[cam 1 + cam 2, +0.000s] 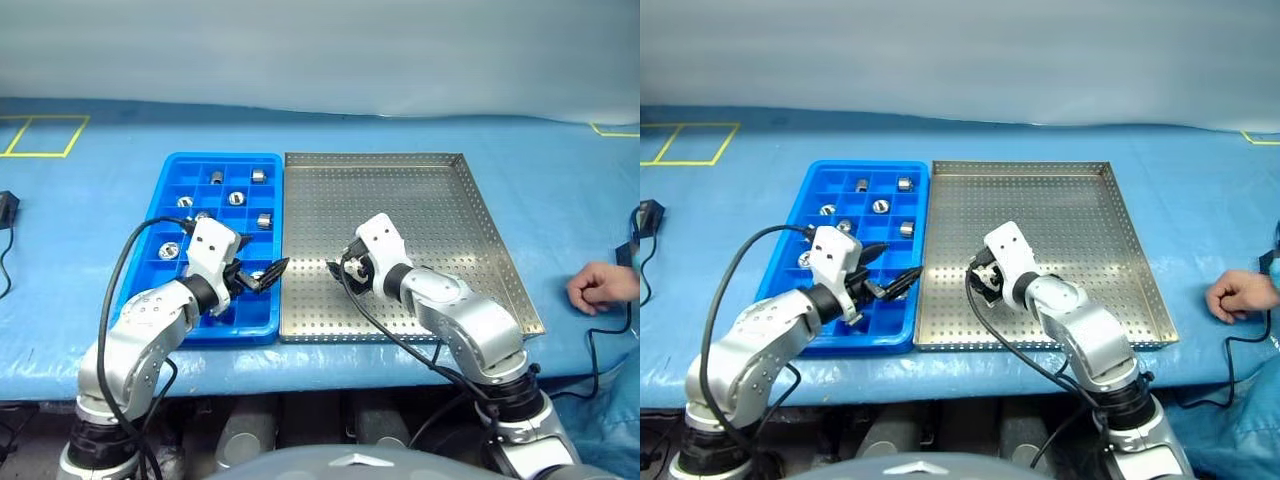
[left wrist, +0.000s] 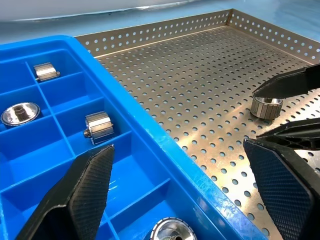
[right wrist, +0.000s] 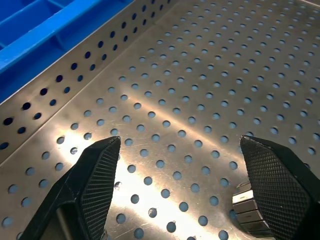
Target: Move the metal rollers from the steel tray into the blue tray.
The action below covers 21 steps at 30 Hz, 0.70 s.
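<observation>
A desk (image 1: 500, 150) covered with a blue sheet carries the two trays, which lie side by side and touch along their long edges. The steel tray (image 1: 420, 200) is the larger one and lies on the robot's right; its perforated floor is almost bare. The blue tray (image 1: 170, 185) lies on the robot's left, and several of its square compartments each hold one of the metal rollers (image 1: 236, 198) — they are spread over the far and middle rows. One more roller (image 2: 266, 106) stands upright on the floor of the steel tray, in the part near the blue tray; in the left wrist view it sits just under one black finger of the right gripper. The right gripper (image 1: 340, 272) hangs low over this part of the steel tray with its jaws apart, and in the right wrist view the roller shows just beside one finger, not clamped. The left gripper (image 1: 262, 274) is over the near right corner of the blue tray, by the shared edge, its jaws wide apart and holding nothing. At the right edge of the desk a person's hand (image 1: 603, 284) rests on the sheet, well apart from both trays.
</observation>
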Tool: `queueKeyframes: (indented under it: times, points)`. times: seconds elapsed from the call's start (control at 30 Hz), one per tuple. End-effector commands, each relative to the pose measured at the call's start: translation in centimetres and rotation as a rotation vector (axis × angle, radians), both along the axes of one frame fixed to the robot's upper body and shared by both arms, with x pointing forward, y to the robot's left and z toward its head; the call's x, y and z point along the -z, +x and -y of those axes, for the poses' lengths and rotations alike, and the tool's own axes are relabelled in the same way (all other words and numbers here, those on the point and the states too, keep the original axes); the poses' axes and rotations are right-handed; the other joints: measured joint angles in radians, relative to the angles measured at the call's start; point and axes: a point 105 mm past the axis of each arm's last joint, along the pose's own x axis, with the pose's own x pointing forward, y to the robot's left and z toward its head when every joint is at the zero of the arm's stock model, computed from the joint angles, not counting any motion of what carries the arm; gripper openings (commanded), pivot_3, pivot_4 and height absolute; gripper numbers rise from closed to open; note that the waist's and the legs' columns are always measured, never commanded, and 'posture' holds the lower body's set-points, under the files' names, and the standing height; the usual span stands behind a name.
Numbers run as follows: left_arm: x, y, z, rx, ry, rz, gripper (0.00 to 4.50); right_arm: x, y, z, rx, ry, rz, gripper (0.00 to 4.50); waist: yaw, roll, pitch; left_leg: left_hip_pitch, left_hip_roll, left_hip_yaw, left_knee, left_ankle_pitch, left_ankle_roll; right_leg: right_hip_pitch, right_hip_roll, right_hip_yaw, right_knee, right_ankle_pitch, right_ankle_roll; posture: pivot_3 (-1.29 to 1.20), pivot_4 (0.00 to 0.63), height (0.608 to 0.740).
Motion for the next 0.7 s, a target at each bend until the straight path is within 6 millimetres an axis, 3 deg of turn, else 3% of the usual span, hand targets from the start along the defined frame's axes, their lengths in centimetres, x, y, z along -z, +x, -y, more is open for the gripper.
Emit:
queueKeyframes:
  times: [0.03, 0.27, 0.7]
  points:
    - [-0.7, 0.1, 0.5, 0.040, -0.006, 0.034, 4.50, -0.7, 0.9, 2.4, 0.167, -0.053, 0.069, 4.02, -0.004, 0.000, 0.000, 0.000, 0.000, 0.000, 0.000, 0.000, 0.000, 0.000, 0.000, 0.000, 0.000, 0.000, 0.000, -0.06, 0.150, 0.740]
    - [-0.6, 0.4, 1.7, 0.081, -0.022, 0.026, 4.50, 0.1, 0.8, 4.3, 0.320, -0.041, 0.040, 4.02, -0.034, 0.000, 0.000, 0.000, 0.000, 0.001, 0.001, 0.000, 0.000, 0.000, 0.000, 0.001, 0.001, 0.002, 0.003, -0.10, 0.150, 0.740]
    - [-0.1, 0.5, 1.2, 0.062, -0.008, 0.010, 4.50, 1.3, 1.2, 3.6, 0.386, 0.082, -0.046, 4.02, -0.051, 0.000, 0.000, 0.001, 0.001, 0.001, 0.001, 0.000, 0.000, 0.000, 0.002, 0.002, 0.001, 0.002, 0.004, -0.08, 0.150, 0.740]
